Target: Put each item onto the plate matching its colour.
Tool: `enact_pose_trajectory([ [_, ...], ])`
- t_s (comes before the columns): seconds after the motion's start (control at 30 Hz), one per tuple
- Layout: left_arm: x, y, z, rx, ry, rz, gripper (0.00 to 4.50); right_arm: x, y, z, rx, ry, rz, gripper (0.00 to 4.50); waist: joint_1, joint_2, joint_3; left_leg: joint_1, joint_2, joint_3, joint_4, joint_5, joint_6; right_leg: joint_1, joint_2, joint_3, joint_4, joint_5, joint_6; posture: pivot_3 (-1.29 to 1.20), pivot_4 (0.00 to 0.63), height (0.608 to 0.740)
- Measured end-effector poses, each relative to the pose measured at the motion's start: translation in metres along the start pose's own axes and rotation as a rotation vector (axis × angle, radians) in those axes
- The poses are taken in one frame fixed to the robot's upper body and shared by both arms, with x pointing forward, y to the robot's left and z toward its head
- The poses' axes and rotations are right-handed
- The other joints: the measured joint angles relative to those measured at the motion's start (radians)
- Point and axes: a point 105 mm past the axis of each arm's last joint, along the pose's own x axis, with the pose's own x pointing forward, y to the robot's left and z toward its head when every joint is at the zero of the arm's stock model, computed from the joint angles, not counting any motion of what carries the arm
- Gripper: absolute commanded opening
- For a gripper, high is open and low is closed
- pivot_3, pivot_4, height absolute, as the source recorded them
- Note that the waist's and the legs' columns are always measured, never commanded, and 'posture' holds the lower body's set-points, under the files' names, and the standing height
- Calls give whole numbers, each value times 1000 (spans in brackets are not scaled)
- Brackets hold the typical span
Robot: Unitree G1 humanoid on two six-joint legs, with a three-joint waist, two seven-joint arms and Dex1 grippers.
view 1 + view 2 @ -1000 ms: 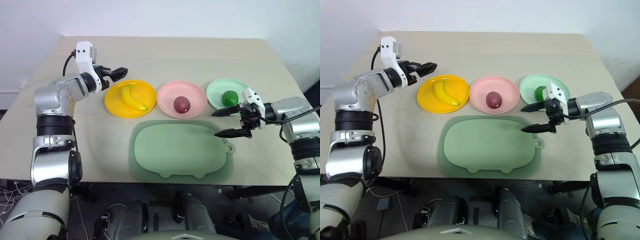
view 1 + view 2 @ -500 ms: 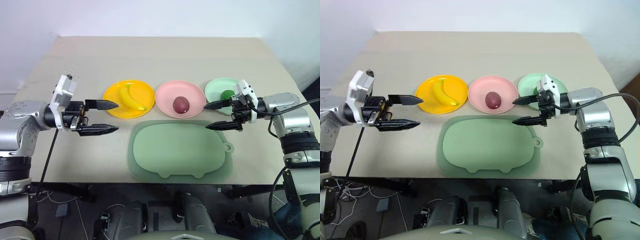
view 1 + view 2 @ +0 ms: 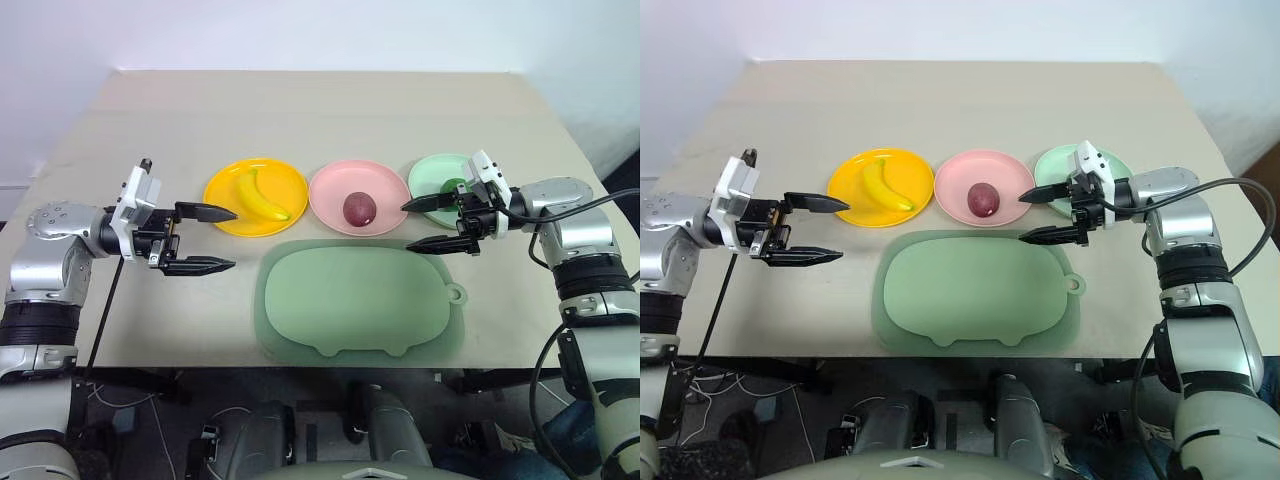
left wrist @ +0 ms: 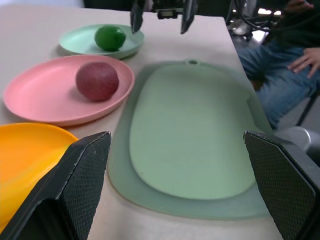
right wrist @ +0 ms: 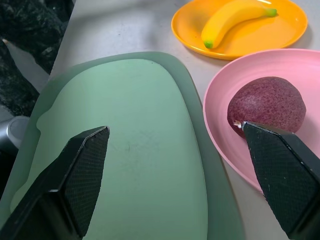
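Beige bench (image 3: 330, 110), sorted: banana (image 3: 262, 195) on orange-yellow plate (image 3: 225, 205), red-purple fruit (image 3: 359, 208) on pink plate (image 3: 330, 185) near its centre, lime (image 4: 110, 37) on mint plate (image 4: 80, 41). Left end effector (image 3: 205, 239), right end effector (image 3: 432, 223): spread, empty, apparently finished.

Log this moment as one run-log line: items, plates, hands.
banana on orange plate | red fruit on pink plate | lime on mint plate | left hand open, empty | right hand open, empty
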Motion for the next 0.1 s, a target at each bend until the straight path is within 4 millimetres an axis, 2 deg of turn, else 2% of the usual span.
enact_pose_trajectory([
  [0.1,1,-3,-1,-1,-4,-10,4455,-2,-1,1,0,-1,-4,4500,0,0,0,0,0,0,0,0,0,0,0,0,0,0,0,0,150,740],
])
